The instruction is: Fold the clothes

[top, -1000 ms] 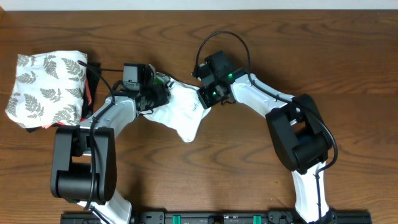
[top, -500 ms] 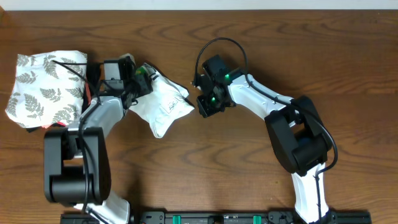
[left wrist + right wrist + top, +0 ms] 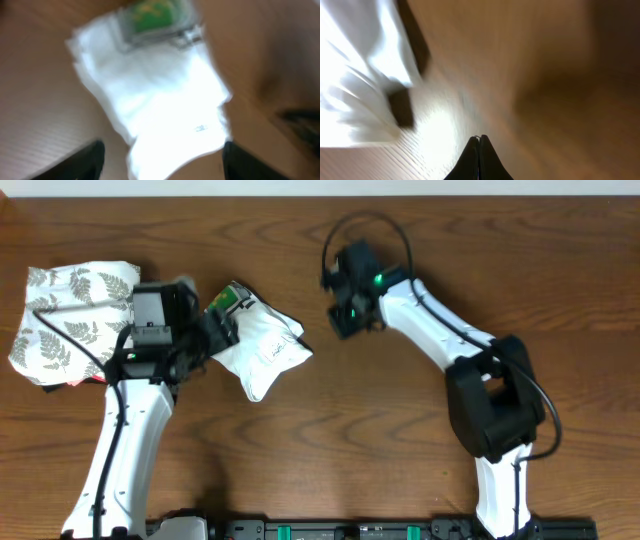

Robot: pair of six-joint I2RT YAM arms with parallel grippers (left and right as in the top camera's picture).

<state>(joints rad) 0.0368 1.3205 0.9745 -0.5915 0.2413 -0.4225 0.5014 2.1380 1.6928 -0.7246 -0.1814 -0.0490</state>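
As the overhead view shows, both arms start at the bottom edge of the frame and reach up over the brown wooden counter [image 3: 330, 470]. The left arm [image 3: 125, 440] rises from the lower left. The left pincer [image 3: 212, 332] stands at the left edge of the T-shirt [image 3: 262, 345].

In the left wrist view, the two dark fingers [image 3: 90, 157] of this pincer [image 3: 162, 146] sit in the lower corners, wide apart. The white T-shirt [image 3: 160, 95] lies between and beyond them. That picture is blurred, so I cannot tell if a finger touches the cloth.

The T-shirt rests on the counter, left of the centre of the overhead frame. It is a compact, creased white bundle, and one corner points toward the lower part of the frame. Its green-and-black print [image 3: 228, 300] is at the upper left corner of the bundle, just beside the left pincer. In the left wrist view the print [image 3: 155, 17] appears at the top.

The right arm [image 3: 440, 345] comes from the lower right and bends toward the upper middle. The right pincer [image 3: 342, 328] hangs to the right of the T-shirt, apart from it, with bare wood between them. In the right wrist view its fingers [image 3: 479, 150] are pressed together into one dark tip and grip nothing. The white cloth [image 3: 355, 90] fills the left edge of that view, very blurred.

Farthest away, in the upper left of the overhead frame, lies a folded white cloth with grey fern leaves [image 3: 70, 320].
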